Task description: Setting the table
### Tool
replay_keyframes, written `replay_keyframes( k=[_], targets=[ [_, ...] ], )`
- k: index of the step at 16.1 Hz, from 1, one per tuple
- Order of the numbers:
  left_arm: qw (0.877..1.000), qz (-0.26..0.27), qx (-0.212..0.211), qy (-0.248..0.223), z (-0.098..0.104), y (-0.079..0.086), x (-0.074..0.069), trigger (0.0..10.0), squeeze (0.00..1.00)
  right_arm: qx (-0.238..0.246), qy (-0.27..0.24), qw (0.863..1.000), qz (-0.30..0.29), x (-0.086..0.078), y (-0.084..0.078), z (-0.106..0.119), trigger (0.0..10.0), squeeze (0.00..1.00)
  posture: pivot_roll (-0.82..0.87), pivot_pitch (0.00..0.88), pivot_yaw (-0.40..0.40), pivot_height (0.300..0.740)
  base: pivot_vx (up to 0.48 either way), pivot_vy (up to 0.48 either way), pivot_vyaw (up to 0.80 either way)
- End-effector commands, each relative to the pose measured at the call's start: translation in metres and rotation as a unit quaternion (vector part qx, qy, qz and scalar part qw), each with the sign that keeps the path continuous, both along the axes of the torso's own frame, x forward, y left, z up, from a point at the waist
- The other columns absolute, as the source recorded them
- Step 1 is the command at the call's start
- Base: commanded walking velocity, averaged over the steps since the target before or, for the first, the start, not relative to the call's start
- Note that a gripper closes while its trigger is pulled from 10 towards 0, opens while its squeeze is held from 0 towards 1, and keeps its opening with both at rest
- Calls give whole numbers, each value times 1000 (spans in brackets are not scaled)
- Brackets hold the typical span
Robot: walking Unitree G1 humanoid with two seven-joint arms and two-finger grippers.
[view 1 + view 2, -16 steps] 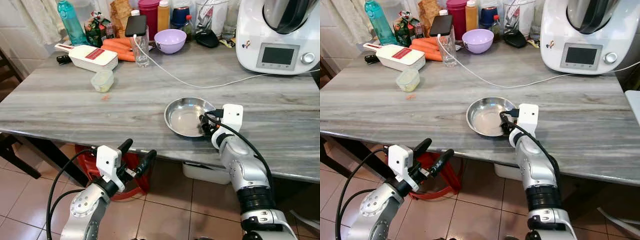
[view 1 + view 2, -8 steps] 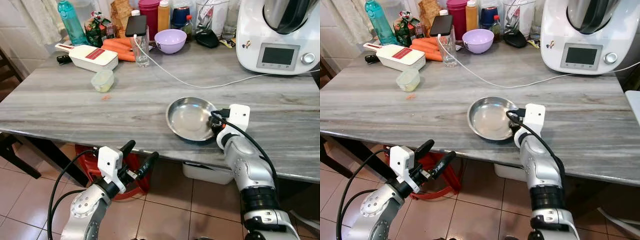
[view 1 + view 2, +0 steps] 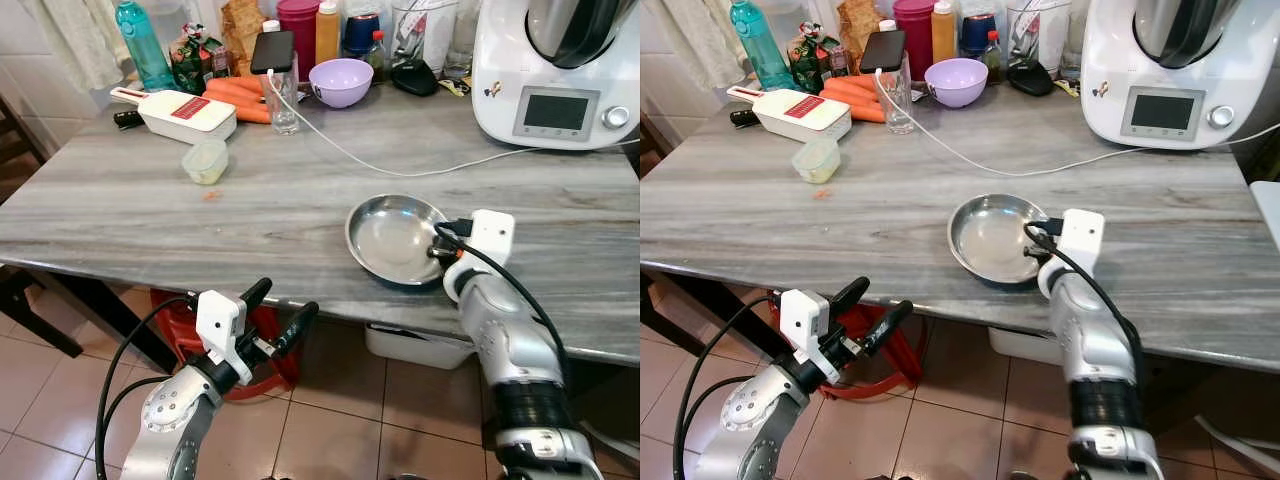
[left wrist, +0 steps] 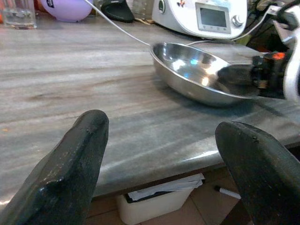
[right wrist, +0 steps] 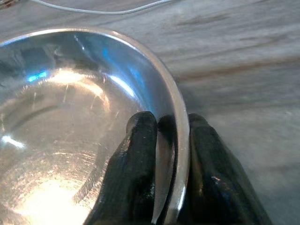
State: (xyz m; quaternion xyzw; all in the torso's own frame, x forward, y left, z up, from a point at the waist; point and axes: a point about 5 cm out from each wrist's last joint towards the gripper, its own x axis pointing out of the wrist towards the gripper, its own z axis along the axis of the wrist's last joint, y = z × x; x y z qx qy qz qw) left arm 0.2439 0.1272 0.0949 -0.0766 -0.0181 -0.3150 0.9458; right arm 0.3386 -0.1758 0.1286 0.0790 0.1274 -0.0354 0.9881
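Gripping the steel bowl [image 3: 397, 238] by its near right rim, the right gripper [image 3: 443, 255] has one black finger [image 5: 136, 173] inside the wall and the other outside, both pressed tight against the metal. The bowl sits on the grey marbled table [image 3: 150, 200], close to the front edge and right of centre; whether its base rests fully flat or is slightly lifted on the gripper side cannot be told. The bowl is empty and reflects bright highlights. The left gripper [image 3: 276, 312] hangs in front of the table edge at about tabletop height, over the tiled floor [image 3: 330, 430], with its two fingers [image 4: 70, 164] spread well apart and nothing between them; the left wrist view looks across the tabletop toward the bowl. At the back of the table: a white food processor [image 3: 560, 70] at the far right, a white cable [image 3: 380, 160] running from a phone across the surface, a purple bowl [image 3: 341, 80], a glass [image 3: 283, 100], carrots [image 3: 238, 98], a white slicer [image 3: 180, 112], a small plastic tub [image 3: 205, 160] and a teal bottle [image 3: 140, 42]. A red object [image 3: 250, 360] stands on the floor under the table, partly hidden by the left arm.
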Motion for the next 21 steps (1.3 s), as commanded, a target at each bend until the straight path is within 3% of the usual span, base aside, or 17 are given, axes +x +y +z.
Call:
replay_keyframes(
  k=[1,9,13,17,21],
  targets=[
    [1000,2,4,3,0,4,1,10000,0,5,15,1000,-13,-5,-5,-3,0,0,-117,105,73,740,0,0,0],
    [1000,-2,1,-3,3,2,5,10000,0,-7,38,998,-47,-44,-28,0,0,0,-135,101,77,740,0,0,0],
    [1000,-23,-5,3,3,-1,3,10000,0,-28,42,991,-124,-62,-49,0,0,0,-144,100,84,740,0,0,0],
    [1000,-26,-4,8,1,-2,4,10000,0,-28,40,988,-150,-64,-57,2,0,0,-147,99,91,740,0,0,0],
    [1000,-29,-4,9,1,-4,6,10000,0,-30,24,986,-165,-51,-63,8,0,0,-148,98,95,740,0,0,0]
  ],
)
